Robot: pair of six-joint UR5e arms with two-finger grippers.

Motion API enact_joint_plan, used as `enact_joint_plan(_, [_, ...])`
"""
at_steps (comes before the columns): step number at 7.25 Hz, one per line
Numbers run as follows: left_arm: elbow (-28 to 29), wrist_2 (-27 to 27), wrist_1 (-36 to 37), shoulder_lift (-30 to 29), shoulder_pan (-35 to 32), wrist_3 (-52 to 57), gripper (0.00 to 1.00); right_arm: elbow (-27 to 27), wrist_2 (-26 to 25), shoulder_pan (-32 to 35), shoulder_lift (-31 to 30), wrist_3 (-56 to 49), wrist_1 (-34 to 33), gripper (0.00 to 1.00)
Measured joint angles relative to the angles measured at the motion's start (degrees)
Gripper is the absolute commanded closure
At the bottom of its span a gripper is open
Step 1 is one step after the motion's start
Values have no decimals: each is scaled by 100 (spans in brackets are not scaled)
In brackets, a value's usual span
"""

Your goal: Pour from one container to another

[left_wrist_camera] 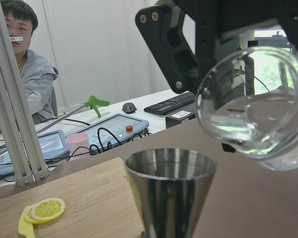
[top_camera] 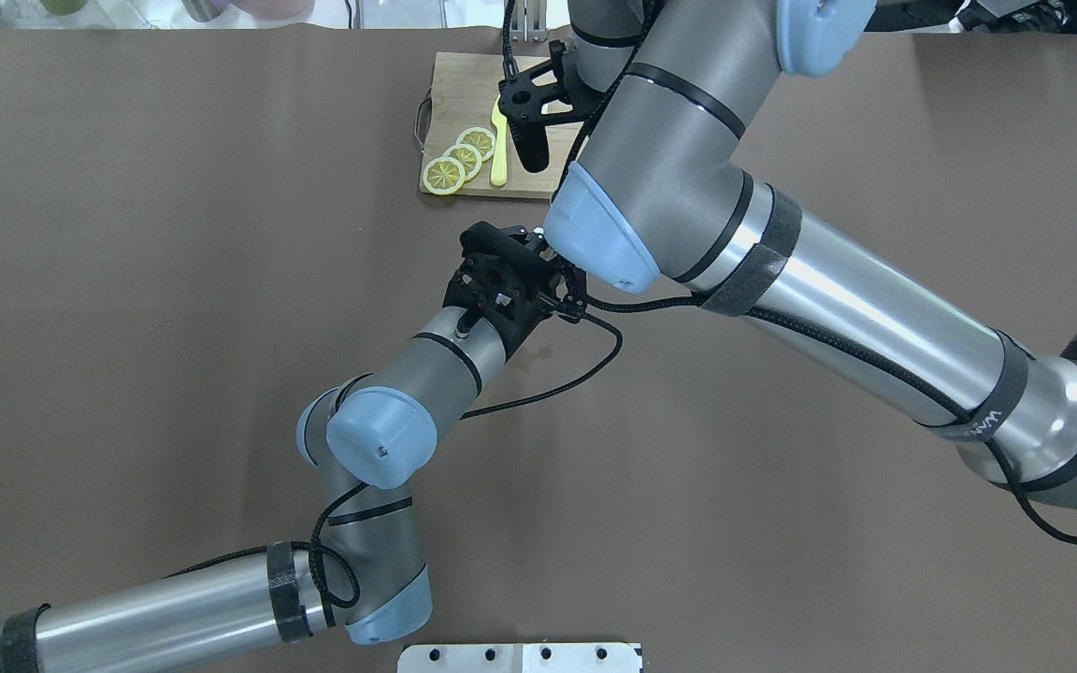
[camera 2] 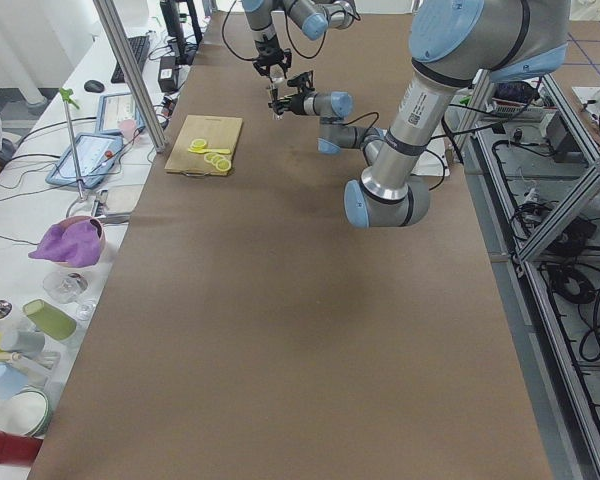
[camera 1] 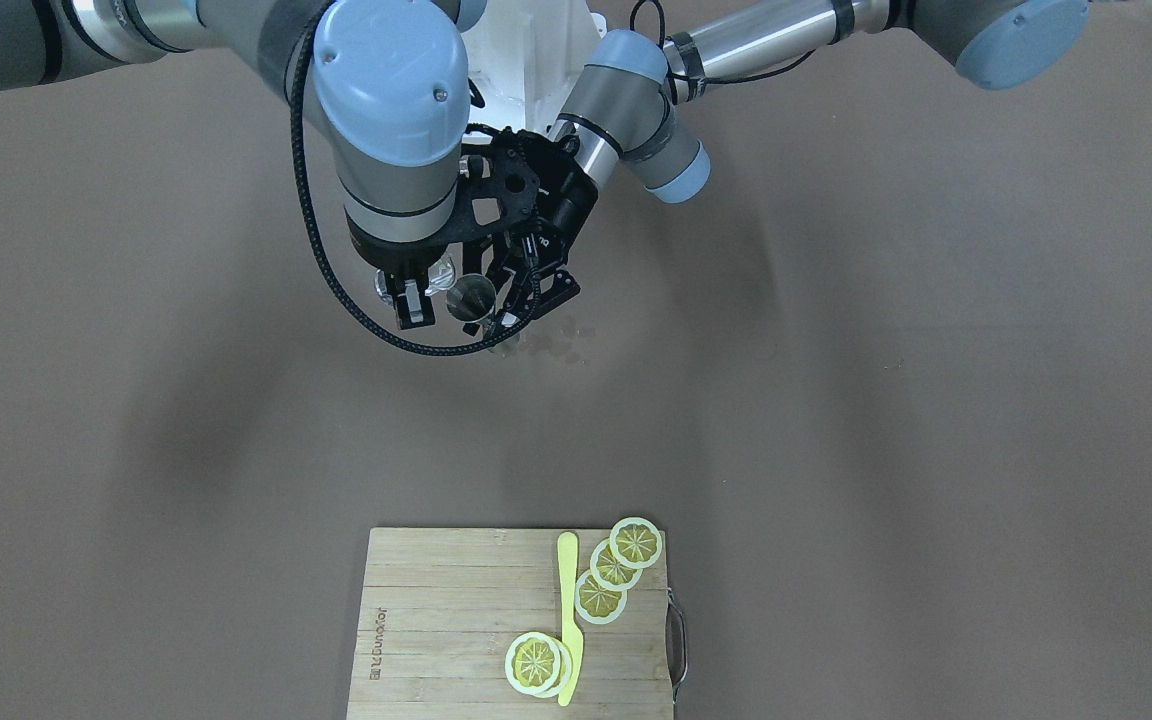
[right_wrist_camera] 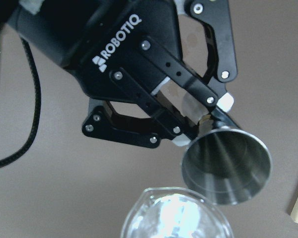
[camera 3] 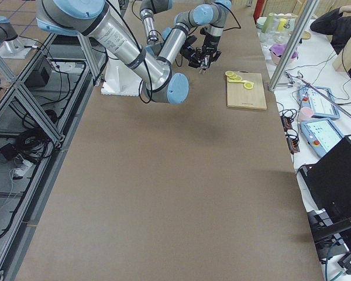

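The clear glass (left_wrist_camera: 253, 109) is tilted, its mouth leaning over the jigger, with clear liquid inside. My right gripper (camera 1: 401, 298) is shut on the glass (camera 1: 439, 270). The steel jigger (left_wrist_camera: 169, 188) stands upright just below the glass rim. In the right wrist view my left gripper (right_wrist_camera: 203, 121) is shut on the narrow waist of the jigger (right_wrist_camera: 226, 166), and the glass (right_wrist_camera: 176, 215) shows at the bottom edge. From the front, the jigger (camera 1: 471, 297) is held above the table by my left gripper (camera 1: 496, 320). In the overhead view both vessels are hidden under the arms.
A wooden cutting board (camera 1: 436, 620) with lemon slices (camera 1: 616, 570) and a yellow knife (camera 1: 568, 610) lies at the operators' edge. Wet spots (camera 1: 556, 345) mark the brown table under the grippers. A person (left_wrist_camera: 25, 74) sits beyond the board beside tablets.
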Motion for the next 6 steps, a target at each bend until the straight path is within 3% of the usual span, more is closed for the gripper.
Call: enact_joint_plan(6, [-8, 0, -1, 0, 0, 0, 100, -343, -88, -9, 286, -250, -244, 100])
